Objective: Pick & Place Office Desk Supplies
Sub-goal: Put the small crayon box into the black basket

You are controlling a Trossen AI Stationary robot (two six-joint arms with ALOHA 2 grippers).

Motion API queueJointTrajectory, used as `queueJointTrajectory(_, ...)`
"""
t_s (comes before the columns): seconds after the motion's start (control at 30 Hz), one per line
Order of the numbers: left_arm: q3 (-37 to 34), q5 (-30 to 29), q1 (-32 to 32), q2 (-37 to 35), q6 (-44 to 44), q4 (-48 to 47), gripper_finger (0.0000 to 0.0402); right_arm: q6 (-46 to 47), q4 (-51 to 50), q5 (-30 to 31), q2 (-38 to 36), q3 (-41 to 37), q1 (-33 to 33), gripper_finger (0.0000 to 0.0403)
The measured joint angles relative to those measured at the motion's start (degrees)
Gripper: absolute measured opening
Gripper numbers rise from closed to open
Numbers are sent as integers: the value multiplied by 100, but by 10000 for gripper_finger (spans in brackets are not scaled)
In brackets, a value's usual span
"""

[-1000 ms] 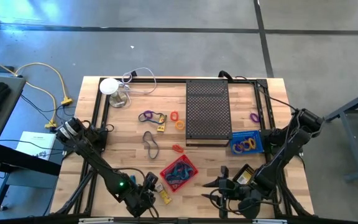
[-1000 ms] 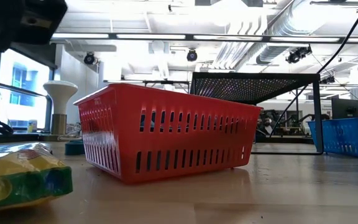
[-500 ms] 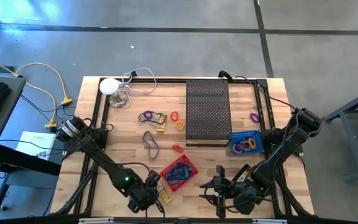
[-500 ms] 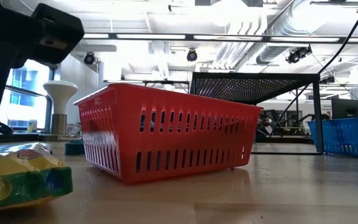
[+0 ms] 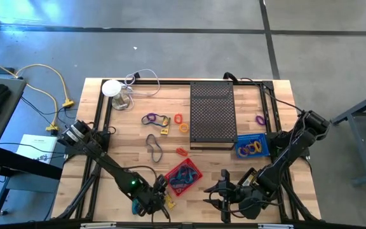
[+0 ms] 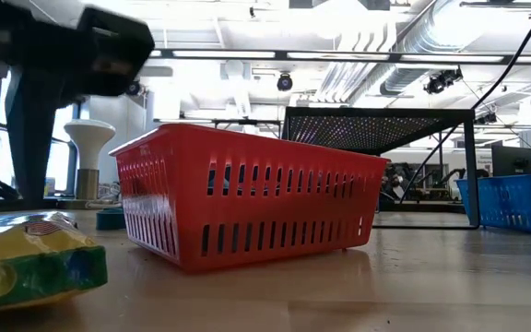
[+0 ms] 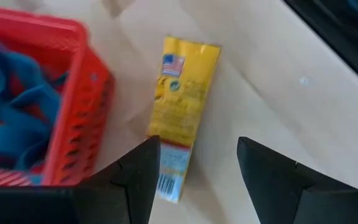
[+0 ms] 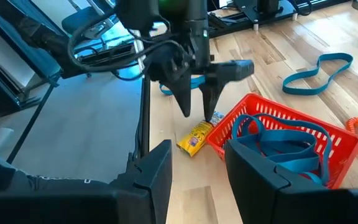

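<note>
High view, table: a pale wooden table point(image 5: 132, 137) fills the middle of the frame, with a large black perforated rectangular tray point(image 5: 211, 114) right of centre.
High view, left gripper: the left gripper point(image 5: 164, 201) sits at lower centre-left, just over a small yellow packet point(image 5: 168, 202) beside the red slotted plastic basket point(image 5: 183, 177).
High view, right gripper: the right gripper point(image 5: 223, 194) waits at lower centre-right, apart from the supplies.
High view, loose supplies: a purple elastic loop point(image 5: 149, 118), a red ring point(image 5: 178, 118), an orange ring point(image 5: 183, 127) and a grey elastic loop point(image 5: 154, 147) lie left of the tray; a small blue basket point(image 5: 251, 145) sits at the tray's lower right.
High view, other: a white round object with a cable point(image 5: 112, 88) stands at the upper left of the table.

Low view: the red basket point(image 6: 247, 194) stands mid-frame; the yellow packet point(image 6: 30, 261) lies at lower left, under a dark arm part.

Left wrist view: the left gripper point(image 7: 199, 168) hangs over the yellow packet point(image 7: 180, 112), fingers spread with clear wood showing between them, holding nothing; the basket point(image 7: 73, 118) with blue loops point(image 7: 11, 118) lies to the packet's left.

Right wrist view, right gripper: its own fingers point(image 8: 160, 171) stand parted, empty.
Right wrist view, left gripper: the left gripper point(image 8: 197, 102) points down with its tips parted just above the packet point(image 8: 196, 137), at the basket's point(image 8: 278, 146) corner.
</note>
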Motion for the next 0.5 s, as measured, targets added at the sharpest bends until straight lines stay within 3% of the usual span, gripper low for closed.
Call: queueJointTrajectory(0.5,-2,91,254,45,281,45,205,-15,7,-18,-2,0,9,136)
